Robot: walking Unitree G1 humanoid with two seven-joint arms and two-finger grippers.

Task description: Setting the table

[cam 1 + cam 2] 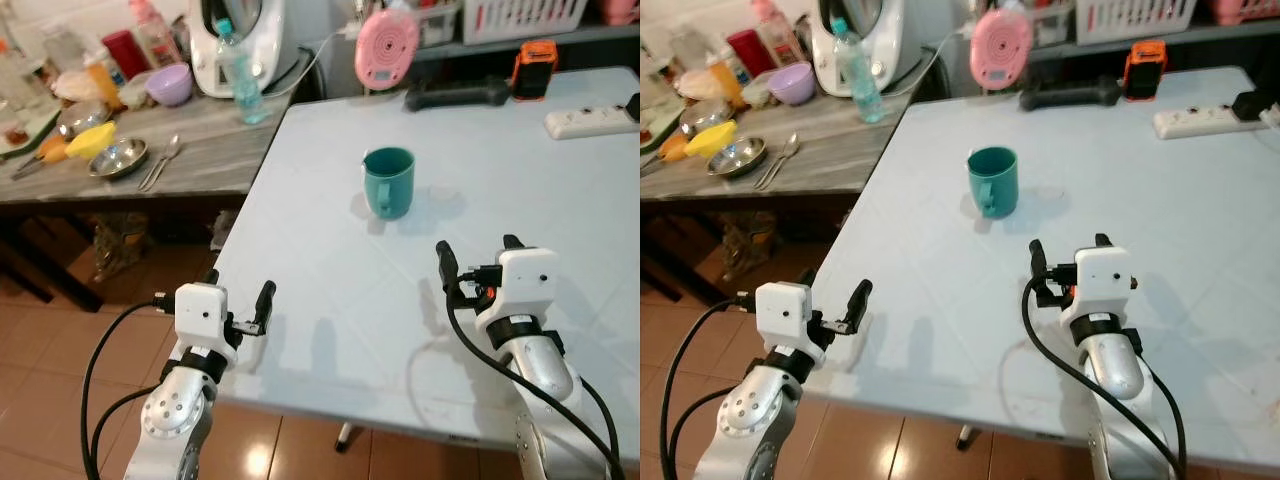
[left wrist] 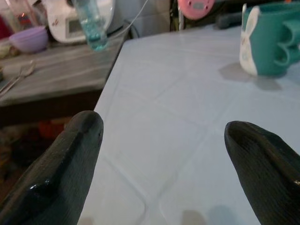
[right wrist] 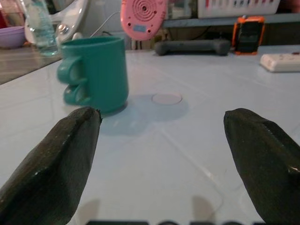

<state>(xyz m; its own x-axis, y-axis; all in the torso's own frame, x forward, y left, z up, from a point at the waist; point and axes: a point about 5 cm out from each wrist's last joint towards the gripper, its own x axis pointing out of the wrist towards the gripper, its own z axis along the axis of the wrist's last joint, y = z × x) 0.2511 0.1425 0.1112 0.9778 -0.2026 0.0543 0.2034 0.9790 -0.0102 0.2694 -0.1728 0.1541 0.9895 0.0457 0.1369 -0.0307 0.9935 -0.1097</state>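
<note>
A teal mug (image 1: pixel 389 182) stands upright on the pale blue table (image 1: pixel 330 300), its handle turned toward me. My right gripper (image 1: pixel 480 256) hovers open over the table, a short way nearer to me than the mug (image 3: pixel 96 75), with nothing between its fingers. My left gripper (image 1: pixel 238 296) is open too, at the table's near left corner, pointing across the top with the mug (image 2: pixel 269 40) far ahead to its right. On the wooden side table (image 1: pixel 200 160) to the left lie a steel bowl (image 1: pixel 117 157), a spoon (image 1: pixel 160 163) and a purple bowl (image 1: pixel 169 84).
A plastic bottle (image 1: pixel 240 75) and a white appliance (image 1: pixel 235 40) stand at the side table's back. A pink round device (image 1: pixel 387 47), a black bar (image 1: pixel 457 95), an orange box (image 1: pixel 535 68) and a white power strip (image 1: pixel 590 120) line the table's far edge.
</note>
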